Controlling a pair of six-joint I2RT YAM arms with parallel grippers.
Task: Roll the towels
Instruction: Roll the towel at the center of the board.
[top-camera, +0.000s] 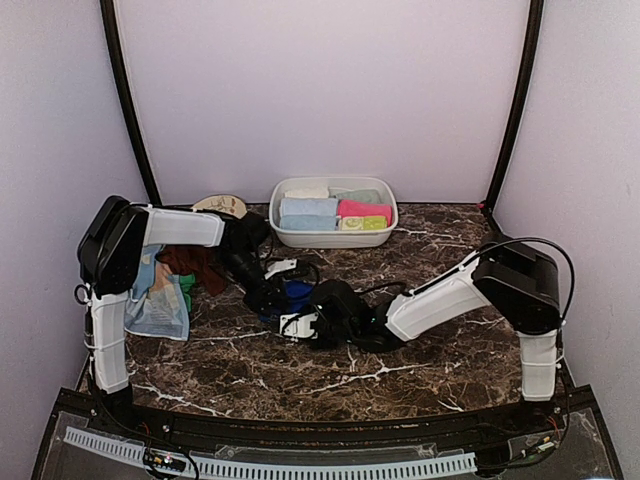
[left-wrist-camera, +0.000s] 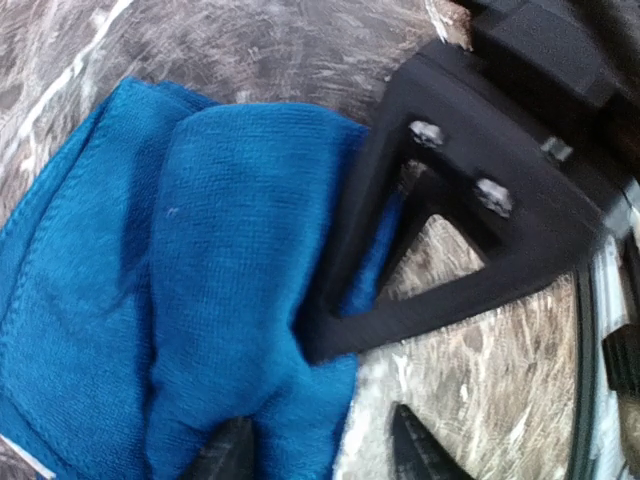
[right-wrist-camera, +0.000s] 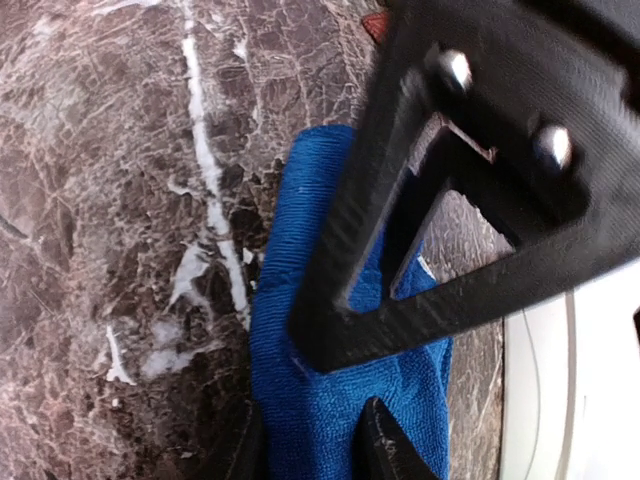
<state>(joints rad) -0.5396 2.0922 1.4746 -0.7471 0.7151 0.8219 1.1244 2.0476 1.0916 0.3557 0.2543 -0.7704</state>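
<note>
Royal blue towel (left-wrist-camera: 200, 250) lay on the marble table (right-wrist-camera: 100, 200) about mid-way across, doubled over into a loose roll, with both grippers on top of it. It was well apart from the white tub (top-camera: 330, 238) at the back and from the unrolled pile (top-camera: 160, 295) under your left arm.

Your left gripper (left-wrist-camera: 320, 455) had its fingers apart: one tip over the cloth, the other over bare marble, holding nothing. Your right gripper (right-wrist-camera: 315, 450) was narrow, with blue cloth filling the gap between its fingers. I couldn't tell whether it actually clamped the cloth or just straddled it.

My read was that you were mid-roll, regripping. To do that well:
- Only one hand should be free at a time. Confirm the right has a firm pinch before the left goes anywhere, or the roll will likely slacken.
- Re-seat the left on the roll's outer lip, not the flat tail.
- Turn low against the table so the layers stay tight.
- The two grippers were close beside each other. Leave room, or the fingers could clash or snag a fold.
</note>
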